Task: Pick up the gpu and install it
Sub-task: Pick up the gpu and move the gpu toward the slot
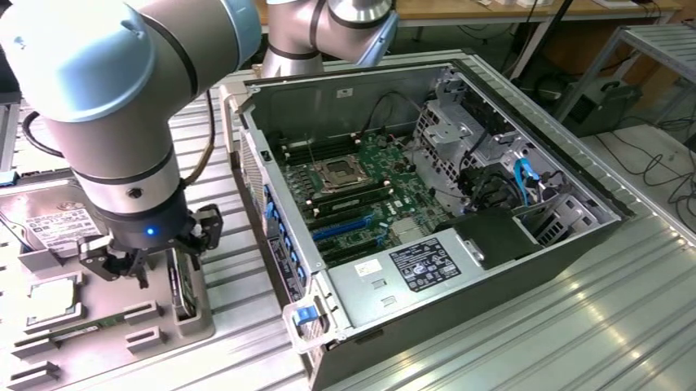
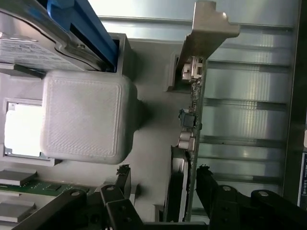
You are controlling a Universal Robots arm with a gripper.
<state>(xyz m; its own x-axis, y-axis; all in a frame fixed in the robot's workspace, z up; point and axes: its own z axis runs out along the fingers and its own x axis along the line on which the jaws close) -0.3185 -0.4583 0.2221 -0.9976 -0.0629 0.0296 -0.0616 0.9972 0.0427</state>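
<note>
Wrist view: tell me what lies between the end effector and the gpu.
Nothing. In the wrist view the end effector hangs over the gpu, whose upright edge runs between the open jaws, with only bare space between them.

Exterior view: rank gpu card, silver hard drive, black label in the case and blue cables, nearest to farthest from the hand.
1. Thin black gpu card, on edge just below the hand.
2. Boxy silver hard drive with white label, exterior view's left.
3. Black rectangular label, inside the open case.
4. Blue cables, deeper in the case, exterior view's right.
</note>
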